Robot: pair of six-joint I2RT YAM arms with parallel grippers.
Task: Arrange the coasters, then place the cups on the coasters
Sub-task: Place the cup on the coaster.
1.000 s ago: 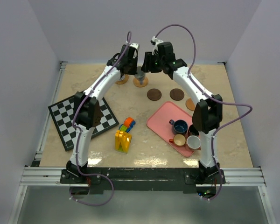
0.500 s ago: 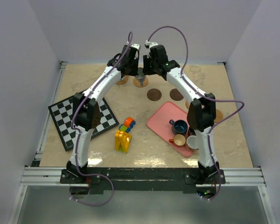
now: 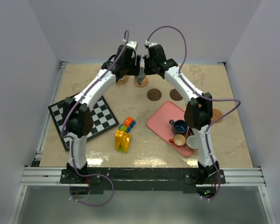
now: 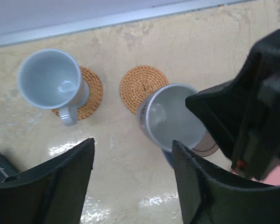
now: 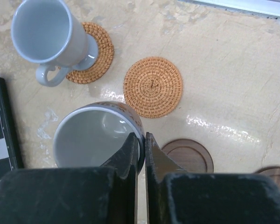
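My right gripper point(image 5: 142, 137) is shut on the rim of a grey-blue cup point(image 5: 95, 137), one finger inside and one outside. The cup hangs just in front of a bare woven coaster point(image 5: 152, 87). My left gripper point(image 4: 133, 149) stands open beside that cup point(image 4: 175, 119) with nothing between its fingers. A pale cup point(image 4: 50, 78) stands on another woven coaster point(image 4: 89, 93) to the left. From above, both grippers meet at the far middle, the left gripper point(image 3: 130, 63) and the right gripper point(image 3: 147, 65). Two dark brown coasters point(image 3: 154, 94) point(image 3: 176, 94) lie nearer.
A pink tray point(image 3: 159, 120) at the right holds a navy cup point(image 3: 179, 126), a tan cup point(image 3: 178, 140) and a white cup point(image 3: 192, 141). An orange coaster point(image 3: 218, 114) peeks out behind the right arm. A chessboard point(image 3: 100, 122) lies at the left, toy blocks point(image 3: 123, 135) in the middle.
The right gripper moved left and shut on the cup's rim. The left gripper opened, letting go of the cup, and drew back slightly.
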